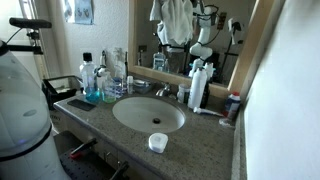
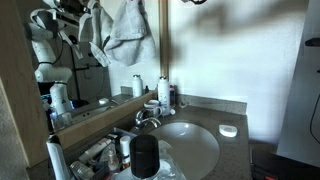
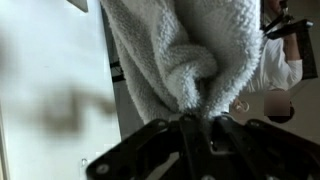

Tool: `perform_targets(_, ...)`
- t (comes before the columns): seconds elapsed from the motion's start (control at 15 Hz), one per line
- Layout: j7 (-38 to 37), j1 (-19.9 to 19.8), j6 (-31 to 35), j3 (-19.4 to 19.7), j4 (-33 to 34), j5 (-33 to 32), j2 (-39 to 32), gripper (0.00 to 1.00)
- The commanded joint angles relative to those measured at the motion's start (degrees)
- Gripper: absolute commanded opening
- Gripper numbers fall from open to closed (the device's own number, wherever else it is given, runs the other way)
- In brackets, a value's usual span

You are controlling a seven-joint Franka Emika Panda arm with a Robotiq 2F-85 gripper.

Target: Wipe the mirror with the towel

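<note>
The white terry towel (image 3: 180, 50) fills the wrist view, bunched into folds and pinched between my gripper (image 3: 190, 118), whose black fingers (image 3: 150, 140) are shut on it. In both exterior views the towel (image 1: 175, 20) (image 2: 125, 30) hangs high against the upper part of the mirror (image 1: 145, 35) (image 2: 100, 75), which has a light wooden frame. A reflection of the towel shows beside it in the glass. The white arm (image 1: 205, 40) stands by the towel. In the exterior views the gripper itself is out of frame.
Below is a granite counter (image 1: 210, 140) with an oval sink (image 1: 148, 113) (image 2: 190, 145) and a faucet (image 1: 160, 90). Bottles (image 1: 197, 85) stand along the mirror's base. A small round white container (image 1: 157, 142) sits at the counter's front, and a clear bottle with a black cap (image 2: 145, 155) is on the counter.
</note>
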State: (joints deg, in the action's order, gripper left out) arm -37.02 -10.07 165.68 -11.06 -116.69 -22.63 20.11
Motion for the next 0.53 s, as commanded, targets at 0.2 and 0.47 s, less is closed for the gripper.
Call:
perform_targets(0.2, -13.4, -14.7, 10.6, -7.8, 7.6, -13.3, -7.7, 0.05)
perform_targets(0.47, -16.5, -18.1, 8.8, -10.3, 14.9, -16.9, -14.0, 0.05)
